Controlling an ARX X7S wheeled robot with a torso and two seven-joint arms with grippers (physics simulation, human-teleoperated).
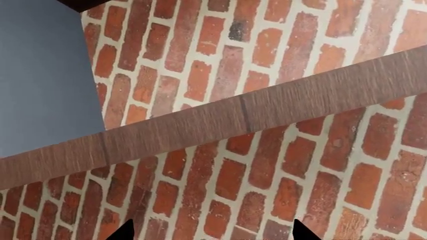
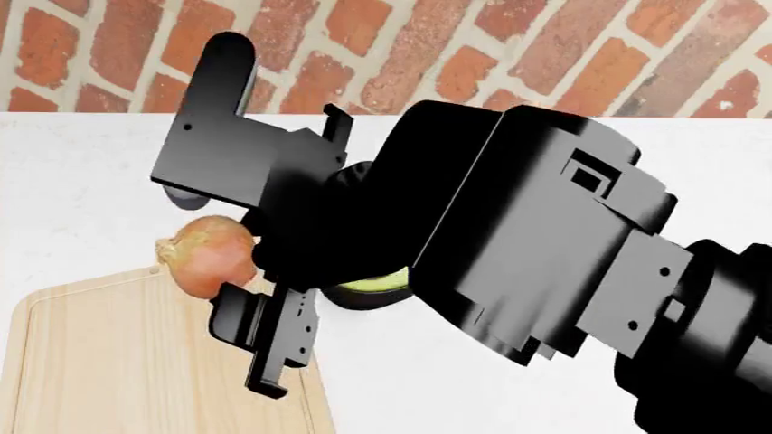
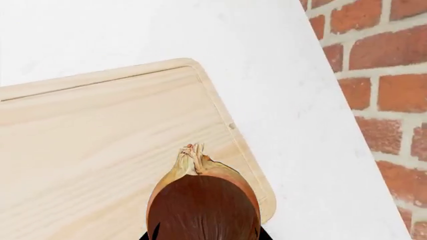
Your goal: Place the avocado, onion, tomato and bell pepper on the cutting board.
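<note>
Our right tool [image 2: 235, 271] gripped the onion [image 3: 202, 200] above the cutting board's [image 3: 80, 150] corner, not yet set down; we saw the board bare, the avocado [image 2: 368, 287] on the desk [image 2: 72, 181].

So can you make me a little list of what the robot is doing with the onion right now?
holding: the right gripper has its jaws shut on the onion
onion place: over the far corner of the cutting board; whether it touches the wood cannot be told
avocado: only a green sliver shows behind the right arm, on the white table
tomato, bell pepper: not seen
left gripper: faces the brick wall, jaws apart
</note>
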